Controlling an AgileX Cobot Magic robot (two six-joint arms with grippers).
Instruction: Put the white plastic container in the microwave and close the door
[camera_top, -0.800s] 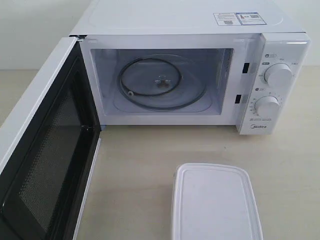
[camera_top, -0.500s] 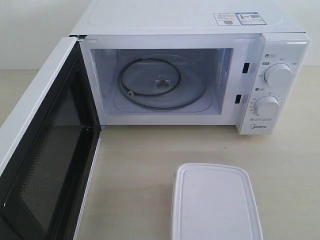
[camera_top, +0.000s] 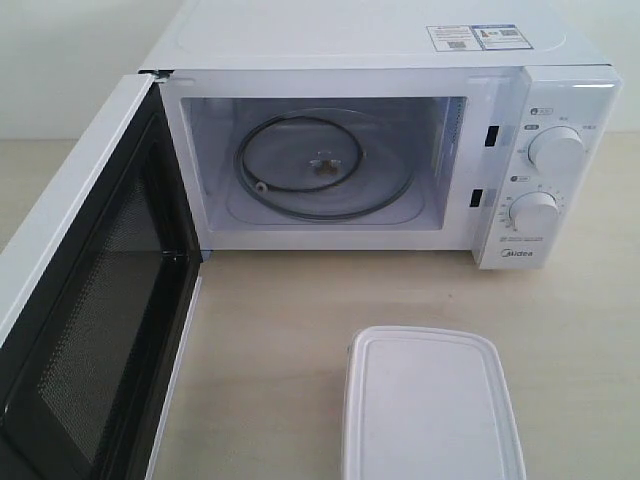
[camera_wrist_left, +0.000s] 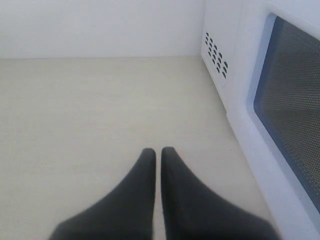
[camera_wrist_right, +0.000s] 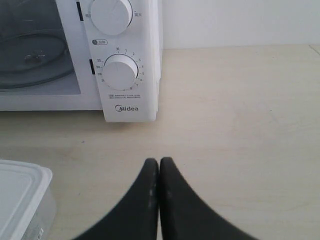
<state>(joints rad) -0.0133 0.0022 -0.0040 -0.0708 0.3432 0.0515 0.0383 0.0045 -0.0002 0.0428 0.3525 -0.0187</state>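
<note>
The left gripper (camera_wrist_left: 158, 152) has its two dark fingers pressed together with only a hairline seam between them. It holds nothing and hangs over the bare table (camera_wrist_left: 90, 110), beside the outer face of the door (camera_wrist_left: 287, 95). The right gripper (camera_wrist_right: 159, 162) is likewise pinched together and empty over the table, and it points toward the microwave's (camera_wrist_right: 132, 60) control panel. The one container (camera_wrist_right: 20, 200) lies near it but apart from it. In the exterior view the container (camera_top: 430, 405) sits lid-on on the table (camera_top: 270, 340), in front of the microwave (camera_top: 350, 40) and clear of it, toward the right. The single door (camera_top: 90, 300) is swung wide open on the left, with its black mesh inner face showing. Inside the cavity lies one glass turntable (camera_top: 325, 165), with nothing on it. There are two round dials (camera_top: 557, 150), one above the other (camera_top: 533, 212), and the stickers (camera_top: 475, 37) are on top.
</note>
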